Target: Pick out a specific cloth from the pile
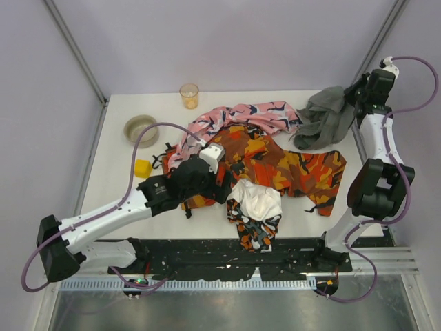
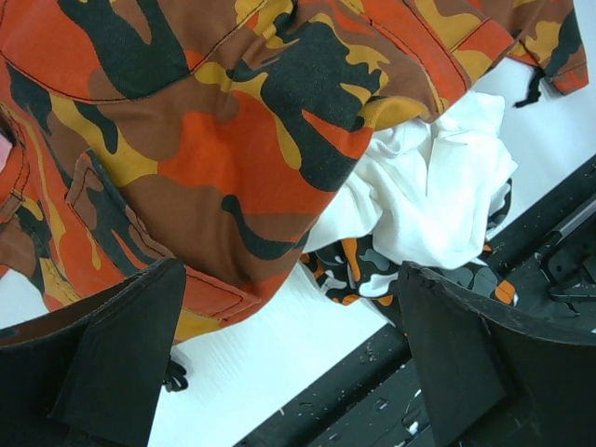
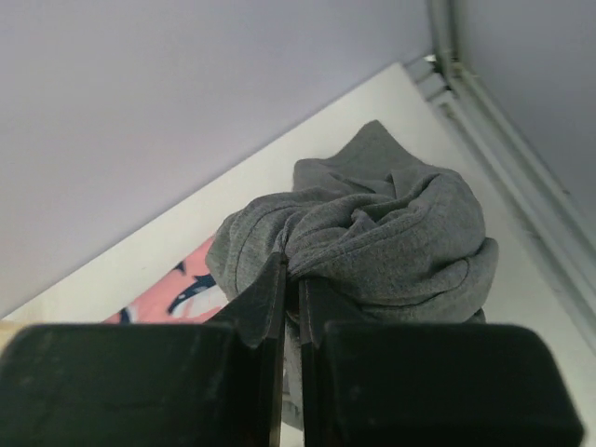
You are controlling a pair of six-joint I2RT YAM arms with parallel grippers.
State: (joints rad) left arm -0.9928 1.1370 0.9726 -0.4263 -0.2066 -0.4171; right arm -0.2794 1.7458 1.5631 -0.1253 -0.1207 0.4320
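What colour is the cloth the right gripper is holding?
Plain dark grey cloth, no pattern; clearest in right wrist view.

At the far edge of the white table point(image 1: 114, 176), a translucent orange cup point(image 1: 189, 96) stands upright. Left of it and nearer, a grey tape roll point(image 1: 141, 129) lies flat, hole up. Nearer again, a small yellow block point(image 1: 142, 168). A black mounting rail point(image 1: 289, 252) runs along the near edge.

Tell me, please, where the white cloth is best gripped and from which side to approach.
Probably grip the white cloth at its bunched near folds, coming from above on the arm-base side. Its far edge is tucked under the camouflage garment, while the near part lies exposed atop the printed cloth.
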